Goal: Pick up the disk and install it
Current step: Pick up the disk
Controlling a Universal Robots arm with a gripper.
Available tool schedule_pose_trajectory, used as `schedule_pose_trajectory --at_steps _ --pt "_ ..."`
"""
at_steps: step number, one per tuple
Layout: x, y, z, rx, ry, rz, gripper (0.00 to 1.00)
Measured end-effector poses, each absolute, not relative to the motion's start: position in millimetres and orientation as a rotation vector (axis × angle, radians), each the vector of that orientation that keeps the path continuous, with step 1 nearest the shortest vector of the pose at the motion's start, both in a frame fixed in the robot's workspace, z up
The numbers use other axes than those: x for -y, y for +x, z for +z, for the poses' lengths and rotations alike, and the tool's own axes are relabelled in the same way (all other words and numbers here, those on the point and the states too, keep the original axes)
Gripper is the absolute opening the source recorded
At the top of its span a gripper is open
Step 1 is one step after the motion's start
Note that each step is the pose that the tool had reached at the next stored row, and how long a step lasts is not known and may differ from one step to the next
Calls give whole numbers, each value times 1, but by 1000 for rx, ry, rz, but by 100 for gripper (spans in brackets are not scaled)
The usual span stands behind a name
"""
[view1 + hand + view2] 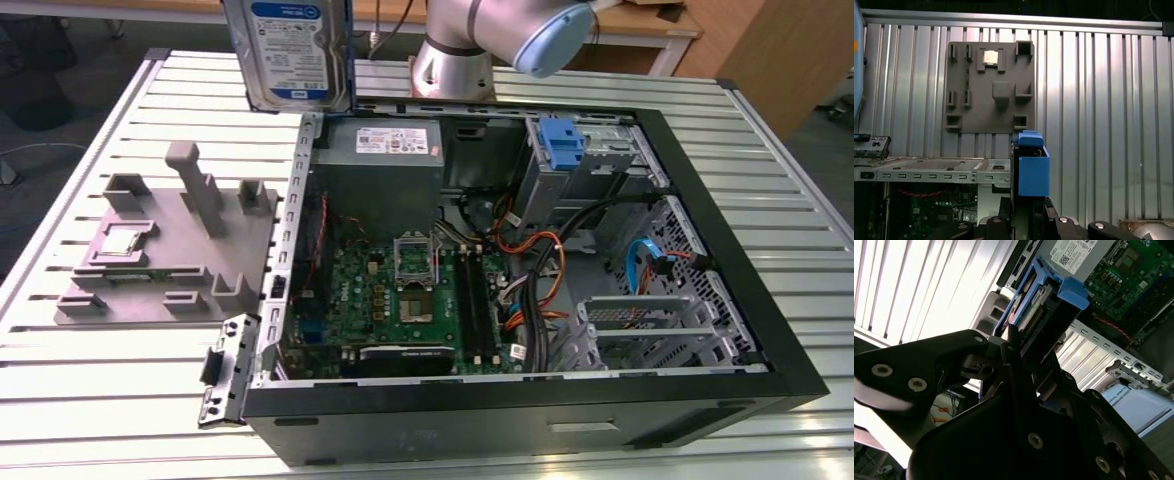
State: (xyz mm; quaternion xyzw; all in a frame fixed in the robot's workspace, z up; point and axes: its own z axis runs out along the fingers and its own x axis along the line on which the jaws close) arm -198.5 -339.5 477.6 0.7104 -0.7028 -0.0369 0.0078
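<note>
In the exterior view the disk (296, 50) hangs upright in the air at about 11 o'clock from the middle of the case (787, 370). It is above the table (107, 400), just outside the case's far corner and near the arm (481, 45). In the first wrist view the gripper (1025, 202) has its jaws closed on one end of the disk, and the rest, blue rails and all, stands out free beyond them. The grip looks to me the main risk. With only one end held, a knock on the free end could lever the disk askew or out of the jaws, and it would then fall onto the power supply (380, 150) or the board (400, 290). A tilted disk could also jam its rails at a bay mouth. Inside the case the drive side runs from 1 to 4 o'clock, with a blue bracket (561, 145) at 1 and a metal cage (641, 320) at 4. Loose cables (547, 265) run between them and could snag the rails. The case's raised rim also stands between the disk and that side. A grey fixture (147, 250) lies on the table at 9 o'clock, well apart from the bays.
</note>
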Motion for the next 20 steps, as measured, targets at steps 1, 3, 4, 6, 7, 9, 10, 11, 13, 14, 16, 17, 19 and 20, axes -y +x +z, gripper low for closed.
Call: schedule_pose_trajectory --at_steps 1,3,4,6,7,9,10,11,13,14,16,17,19,20 --pt "340 -196 478 2197 2221 -115 35" --pt "340 -192 478 2197 2220 -116 35" --pt "340 -190 478 2197 2221 -116 35" --pt "340 -187 478 2197 2220 -116 35" --pt "340 -186 478 2197 2220 -116 35" --pt "340 -185 478 2197 2220 -116 35" --pt "340 -185 478 2197 2220 -116 35" --pt "340 -185 478 2197 2220 -116 35" --pt "340 -185 478 2197 2220 -116 35" --pt "340 -185 478 2197 2220 -116 35" --pt "340 -183 478 2197 2221 -116 35" --pt "340 -182 478 2197 2220 -116 35" --pt "340 -178 478 2197 2220 -116 35" --pt "340 -176 478 2196 2220 -116 35"
